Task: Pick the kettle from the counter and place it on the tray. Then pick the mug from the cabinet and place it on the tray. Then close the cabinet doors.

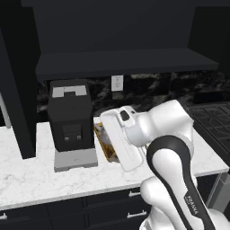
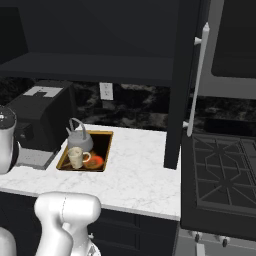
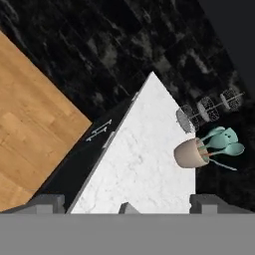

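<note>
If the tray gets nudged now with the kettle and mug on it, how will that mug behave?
The mug stands upright on the tray, taller than wide, so it may tip rather than slide. It sits close beside the kettle, which could stop it tipping that way. It looks ceramic, probably light, and might chip.

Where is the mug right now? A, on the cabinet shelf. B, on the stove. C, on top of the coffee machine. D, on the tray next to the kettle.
D: in the right base view the mug stands on the tray just in front of the kettle, on the counter.
</note>
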